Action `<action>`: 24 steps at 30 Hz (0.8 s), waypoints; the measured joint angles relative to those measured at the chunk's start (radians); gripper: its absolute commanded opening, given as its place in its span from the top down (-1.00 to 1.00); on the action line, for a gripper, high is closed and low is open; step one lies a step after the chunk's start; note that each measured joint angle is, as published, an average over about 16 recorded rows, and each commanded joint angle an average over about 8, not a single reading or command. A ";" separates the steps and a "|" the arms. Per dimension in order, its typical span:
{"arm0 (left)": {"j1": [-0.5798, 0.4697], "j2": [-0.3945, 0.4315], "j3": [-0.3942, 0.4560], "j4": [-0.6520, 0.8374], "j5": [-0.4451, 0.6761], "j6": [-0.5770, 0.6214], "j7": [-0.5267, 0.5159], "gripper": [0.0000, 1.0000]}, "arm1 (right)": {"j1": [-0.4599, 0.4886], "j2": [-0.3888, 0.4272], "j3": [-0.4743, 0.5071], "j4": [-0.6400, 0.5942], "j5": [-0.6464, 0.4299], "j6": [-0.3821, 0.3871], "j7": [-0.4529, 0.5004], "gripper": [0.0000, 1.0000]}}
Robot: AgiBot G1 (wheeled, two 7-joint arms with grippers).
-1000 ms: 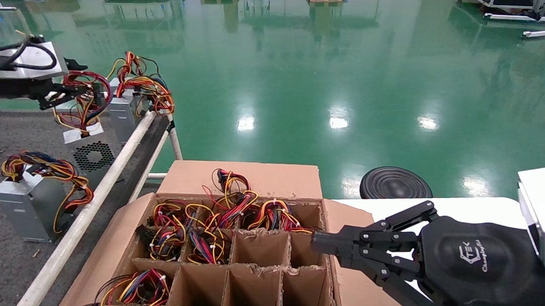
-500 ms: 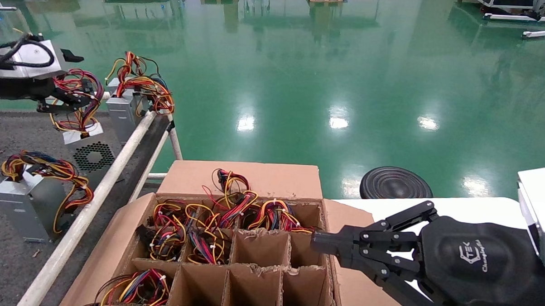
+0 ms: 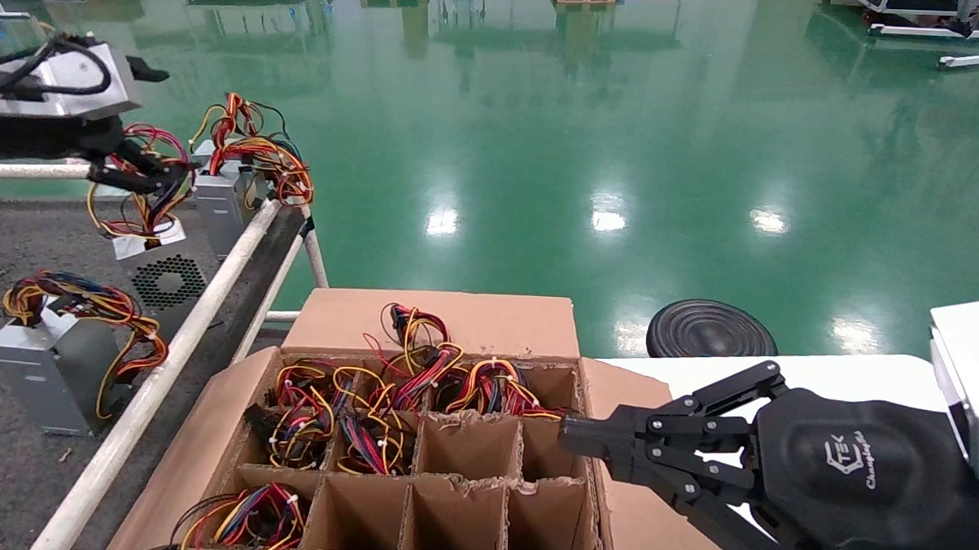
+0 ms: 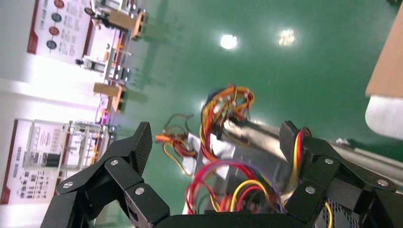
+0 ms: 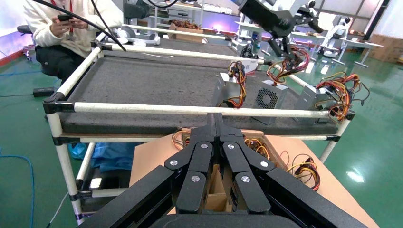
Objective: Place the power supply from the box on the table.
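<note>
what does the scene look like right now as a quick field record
left gripper: open, above the power supply's wire bundle
power supply: upright on the table, vent grille facing the camera
other units on table: two
box: open, wires in the far and left cells, several near cells bare
right gripper: shut, over the box's right edge

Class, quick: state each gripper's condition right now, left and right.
Left gripper: open, above the red-yellow-purple wire bundle of the silver-grey metal power supply on the dark grey rough table, holding nothing.
Right gripper: closed, empty, over the brown cardboard box.
</note>
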 measured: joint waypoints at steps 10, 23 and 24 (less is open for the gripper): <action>-0.003 0.014 -0.014 -0.024 -0.019 0.021 0.004 -1.00 | 0.000 0.000 0.000 0.000 0.000 0.000 0.000 1.00; -0.005 0.026 -0.024 -0.022 -0.031 0.045 0.017 -1.00 | 0.000 0.000 0.000 0.000 0.000 0.000 0.000 1.00; -0.005 0.026 -0.025 -0.021 -0.032 0.046 0.018 -1.00 | 0.000 0.000 0.000 0.000 0.000 0.000 0.000 1.00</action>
